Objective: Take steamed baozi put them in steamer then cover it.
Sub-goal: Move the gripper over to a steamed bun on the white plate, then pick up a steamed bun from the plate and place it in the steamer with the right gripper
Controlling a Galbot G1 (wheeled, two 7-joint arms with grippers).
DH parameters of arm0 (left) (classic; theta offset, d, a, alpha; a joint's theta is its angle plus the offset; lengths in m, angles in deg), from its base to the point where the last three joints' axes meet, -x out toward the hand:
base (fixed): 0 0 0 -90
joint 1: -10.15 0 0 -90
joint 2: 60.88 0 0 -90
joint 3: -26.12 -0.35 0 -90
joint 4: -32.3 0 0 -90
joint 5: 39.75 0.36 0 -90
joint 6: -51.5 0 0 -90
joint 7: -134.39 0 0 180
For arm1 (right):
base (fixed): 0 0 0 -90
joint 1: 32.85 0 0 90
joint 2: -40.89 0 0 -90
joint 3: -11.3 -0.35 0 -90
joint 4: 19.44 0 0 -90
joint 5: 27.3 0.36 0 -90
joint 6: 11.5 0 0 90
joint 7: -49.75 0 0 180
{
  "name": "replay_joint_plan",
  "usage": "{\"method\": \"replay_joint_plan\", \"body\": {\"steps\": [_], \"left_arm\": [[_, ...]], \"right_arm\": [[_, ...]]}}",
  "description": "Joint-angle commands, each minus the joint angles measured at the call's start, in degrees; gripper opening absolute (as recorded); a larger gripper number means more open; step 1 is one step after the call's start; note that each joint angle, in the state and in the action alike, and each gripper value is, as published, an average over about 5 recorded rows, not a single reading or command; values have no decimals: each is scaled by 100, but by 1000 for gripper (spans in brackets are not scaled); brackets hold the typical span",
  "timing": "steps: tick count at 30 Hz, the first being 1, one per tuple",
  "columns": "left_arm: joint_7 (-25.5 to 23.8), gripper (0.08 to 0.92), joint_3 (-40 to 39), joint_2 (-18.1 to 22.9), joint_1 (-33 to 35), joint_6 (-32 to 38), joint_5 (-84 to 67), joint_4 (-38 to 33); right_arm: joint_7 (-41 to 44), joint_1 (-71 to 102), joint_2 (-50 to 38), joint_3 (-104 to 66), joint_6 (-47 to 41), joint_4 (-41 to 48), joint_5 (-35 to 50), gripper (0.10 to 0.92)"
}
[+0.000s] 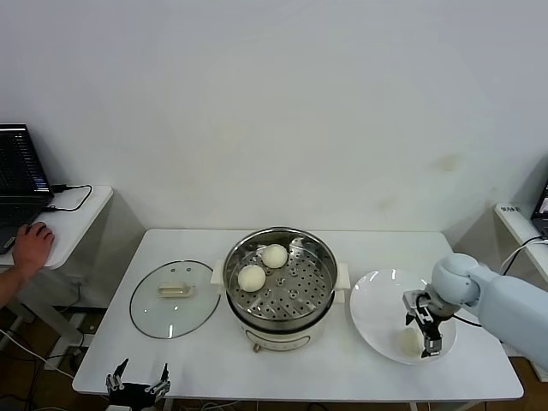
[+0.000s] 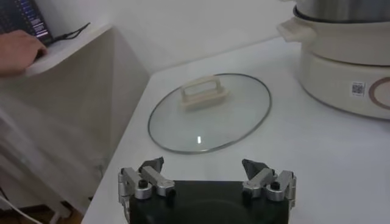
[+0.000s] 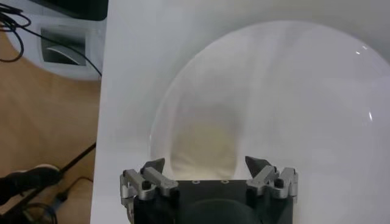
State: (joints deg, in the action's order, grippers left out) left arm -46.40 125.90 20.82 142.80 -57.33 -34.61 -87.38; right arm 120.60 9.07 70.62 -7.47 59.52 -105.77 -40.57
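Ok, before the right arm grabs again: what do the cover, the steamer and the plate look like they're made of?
The cover: clear glass, since the table shows through it, with a thin metal rim and a cream handle, probably plastic. The steamer: shiny metal bowl and perforated tray, likely stainless steel, on a matte cream base. The plate: glossy white, ceramic or melamine; cannot tell which. The right gripper is over it, open.

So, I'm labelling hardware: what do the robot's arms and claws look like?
The right arm has a smooth pale blue-white shell with a rounded joint. Both the right claw and the left claw share a black body, silver metal finger links with round black pivots, and dark pointed tips.
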Motion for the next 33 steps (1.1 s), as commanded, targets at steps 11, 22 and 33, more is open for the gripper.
{"method": "replay_joint_plan", "body": {"steps": [11,22,33], "left_arm": [[12,823,-10,2,10,4,-3,18],[12,823,-15,20,1,3,2,-6],[33,823,-31,30,-111,44,-18,31]], "right_arm": [[-146,130,38,-115,-46,101,15,791],[-1,73,-57,-221,-135,46,278,599],[160,-1815,101,64,-102,178,1204,566]]}}
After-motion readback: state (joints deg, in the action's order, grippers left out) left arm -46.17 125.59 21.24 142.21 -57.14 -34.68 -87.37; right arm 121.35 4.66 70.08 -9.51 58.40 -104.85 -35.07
